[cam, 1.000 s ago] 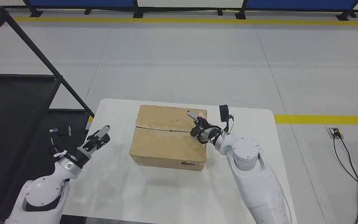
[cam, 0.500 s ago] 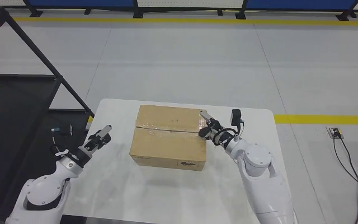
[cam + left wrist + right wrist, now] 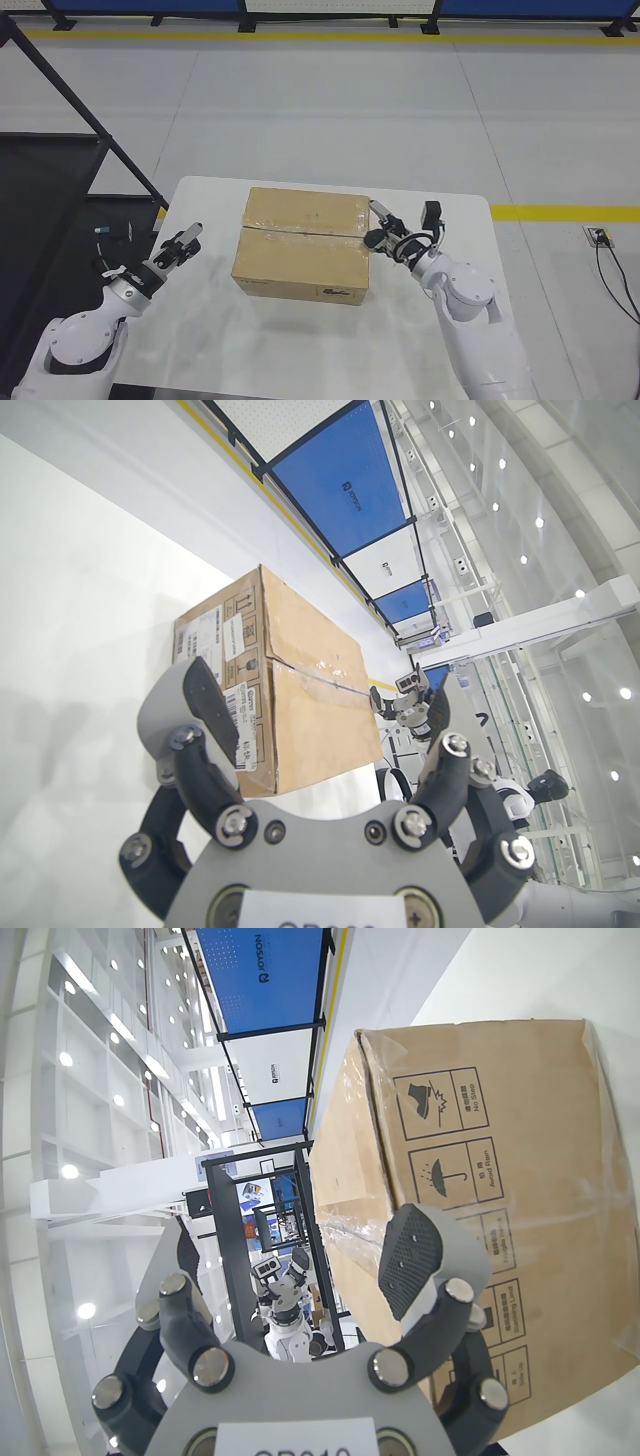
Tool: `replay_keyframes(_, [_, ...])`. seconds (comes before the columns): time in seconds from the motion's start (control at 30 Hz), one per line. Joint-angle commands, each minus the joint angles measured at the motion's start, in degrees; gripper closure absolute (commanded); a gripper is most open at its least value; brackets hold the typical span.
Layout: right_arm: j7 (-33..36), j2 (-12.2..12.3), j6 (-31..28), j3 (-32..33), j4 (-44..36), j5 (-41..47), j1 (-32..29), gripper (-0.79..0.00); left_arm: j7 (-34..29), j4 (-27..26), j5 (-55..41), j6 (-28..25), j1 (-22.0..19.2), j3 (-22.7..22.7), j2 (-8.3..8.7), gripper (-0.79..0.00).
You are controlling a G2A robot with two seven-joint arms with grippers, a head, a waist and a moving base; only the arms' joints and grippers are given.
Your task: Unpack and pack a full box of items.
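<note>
Taped box (image 3: 303, 245) is sitting closed on table (image 3: 205, 325). Right end effector (image 3: 377, 224) is hovering just beside box's right end, spread wide, empty. Left end effector (image 3: 186, 240) is hanging left of box, apart, likewise wide.

Brown cardboard box (image 3: 300, 240), flaps taped shut, flat on table (image 3: 210, 320); just beside right claw (image 3: 376, 222), apart from left claw (image 3: 183, 241).

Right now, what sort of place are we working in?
Probably a big industrial or demo hall: a yellow floor line, blue partition panels and rows of ceiling spotlights high overhead. The taped box sits on a white table.
</note>
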Motion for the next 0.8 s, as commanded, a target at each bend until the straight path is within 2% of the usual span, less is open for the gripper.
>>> replay_keyframes(0.0, [-0.1,0.1,-0.3,0.1,0.0,0.6,-0.3,-0.785,0.1,0.1,0.1,0.0,0.0,0.0,0.01,-0.785])
replay_keyframes(0.57, [-1.4,1.1,-1.8,0.1,0.8,3.7,-1.1,-0.785,0.1,-0.1,0.5,0.1,-0.3,0.4,0.05,-0.785])
replay_keyframes(0.77, [-4.0,1.5,-2.4,1.0,0.2,4.7,-1.6,-0.785,0.1,-0.1,0.5,0.2,-0.3,0.6,0.06,-0.785])
